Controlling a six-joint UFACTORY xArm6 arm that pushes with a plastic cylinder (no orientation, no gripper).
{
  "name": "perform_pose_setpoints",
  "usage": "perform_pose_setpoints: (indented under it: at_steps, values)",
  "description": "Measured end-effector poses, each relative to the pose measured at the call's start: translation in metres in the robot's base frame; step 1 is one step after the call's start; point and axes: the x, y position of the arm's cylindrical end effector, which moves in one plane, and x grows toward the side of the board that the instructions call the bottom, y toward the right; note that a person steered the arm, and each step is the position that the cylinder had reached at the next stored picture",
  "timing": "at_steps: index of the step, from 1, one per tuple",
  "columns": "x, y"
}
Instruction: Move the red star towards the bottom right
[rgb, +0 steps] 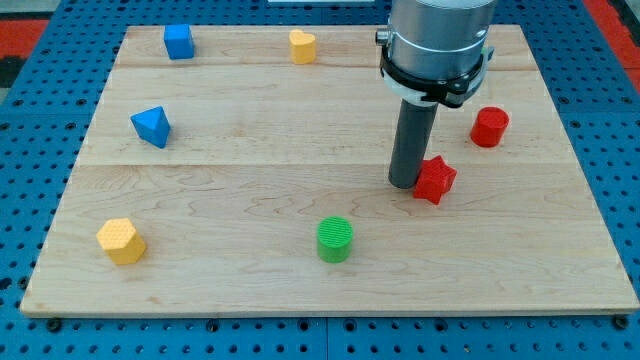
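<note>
While the green cylinder is sitting nearest you on the worktop, you are pressing my tip, a bare rod grasping nothing, against the red star from its left at mid-board, so I judge the next push is needing a downward-right slant.

Evenly and brightly lit from above, with no harsh glare on the pale wooden board. Only short, soft shadows thrown close under each block, as beneath the green cylinder and the yellow hexagonal block. A faint sheen down the dark rod, fading toward my tip. Sharp focus across the whole board, without motion blur. Slight keystone narrowing toward the view's top; edges otherwise straight.
</note>
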Motion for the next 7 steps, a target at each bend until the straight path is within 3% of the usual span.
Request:
perform_pose_setpoints:
  at_steps: [3, 6, 7]
  values:
    - [-0.039, 0.0]
    - [-0.039, 0.027]
    - [-0.012, 0.028]
